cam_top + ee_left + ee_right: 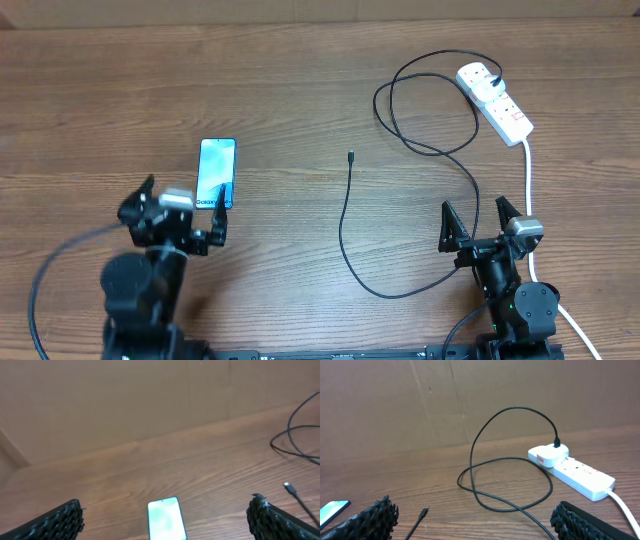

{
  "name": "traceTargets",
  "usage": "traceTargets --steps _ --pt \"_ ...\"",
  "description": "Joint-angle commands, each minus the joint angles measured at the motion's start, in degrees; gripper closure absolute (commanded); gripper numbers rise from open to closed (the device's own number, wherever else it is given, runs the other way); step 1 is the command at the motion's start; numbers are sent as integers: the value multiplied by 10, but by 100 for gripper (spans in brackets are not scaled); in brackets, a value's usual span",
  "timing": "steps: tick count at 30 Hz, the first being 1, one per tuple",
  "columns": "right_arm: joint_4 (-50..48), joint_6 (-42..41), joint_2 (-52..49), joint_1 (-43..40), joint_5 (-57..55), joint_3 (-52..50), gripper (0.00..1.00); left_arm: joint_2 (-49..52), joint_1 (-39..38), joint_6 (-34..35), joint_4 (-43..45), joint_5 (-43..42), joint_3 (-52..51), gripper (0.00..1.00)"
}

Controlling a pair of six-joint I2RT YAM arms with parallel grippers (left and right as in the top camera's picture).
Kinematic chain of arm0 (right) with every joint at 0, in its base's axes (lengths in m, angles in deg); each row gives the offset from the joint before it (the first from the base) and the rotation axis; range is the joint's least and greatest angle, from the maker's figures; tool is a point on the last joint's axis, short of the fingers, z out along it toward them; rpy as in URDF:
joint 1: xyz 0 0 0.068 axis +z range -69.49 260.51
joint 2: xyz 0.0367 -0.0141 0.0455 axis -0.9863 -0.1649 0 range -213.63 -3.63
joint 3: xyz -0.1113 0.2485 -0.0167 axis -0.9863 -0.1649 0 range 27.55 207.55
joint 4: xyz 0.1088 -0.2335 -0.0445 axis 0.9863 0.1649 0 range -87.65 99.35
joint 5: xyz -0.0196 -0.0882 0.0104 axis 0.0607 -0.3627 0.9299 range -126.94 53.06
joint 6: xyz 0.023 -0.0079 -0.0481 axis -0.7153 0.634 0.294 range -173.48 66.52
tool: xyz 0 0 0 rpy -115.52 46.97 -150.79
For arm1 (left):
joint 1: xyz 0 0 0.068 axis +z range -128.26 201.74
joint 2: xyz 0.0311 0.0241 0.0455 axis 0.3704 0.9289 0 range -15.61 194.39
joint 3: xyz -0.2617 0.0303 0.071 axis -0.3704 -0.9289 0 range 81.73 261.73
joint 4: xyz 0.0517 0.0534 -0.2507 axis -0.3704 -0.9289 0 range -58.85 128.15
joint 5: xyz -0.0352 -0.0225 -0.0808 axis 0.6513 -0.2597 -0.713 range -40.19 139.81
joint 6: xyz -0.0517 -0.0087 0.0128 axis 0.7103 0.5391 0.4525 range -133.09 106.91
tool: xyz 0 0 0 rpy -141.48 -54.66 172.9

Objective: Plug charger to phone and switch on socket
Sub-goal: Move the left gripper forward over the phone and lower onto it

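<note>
The phone (217,172) lies flat at the left, its blue screen lit; it also shows in the left wrist view (166,518). My left gripper (180,212) stands open just behind the phone's near end, touching nothing. The charger (345,215) is a thin black cable. Its loose connector tip (351,156) rests on the wood mid-table, and its plug (480,73) sits in the white socket (496,102) at the far right. Near the front right, my right gripper (475,215) stands open with nothing in it. The tip (423,512) and socket (580,474) lie ahead of it.
The cable makes loose loops (430,110) between the socket and mid-table, then sweeps back past my right gripper. A thick white cord (530,200) runs from the socket down the right side toward the front edge. A brown board wall (470,400) backs the table.
</note>
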Motion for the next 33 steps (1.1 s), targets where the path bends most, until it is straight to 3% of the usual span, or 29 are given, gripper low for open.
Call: traceTargets --steps 1,7,12,17,26,33 --pt "-3 2 6 3 -7 -6 0 115 -3 22 -50 -46 124 0" --pt "-3 2 6 3 -7 -6 0 301 -3 28 -211 -97 331 0" --pt "-3 2 6 3 -7 -6 0 488 -3 33 -407 -110 544 0" --pt "-3 2 6 3 -7 -6 0 622 -4 33 -537 -122 677 0" --pt "-3 2 6 3 -7 -6 0 756 -4 21 -571 -134 698 0" --pt "-3 2 6 3 -7 -6 0 834 -4 50 -567 -13 698 0"
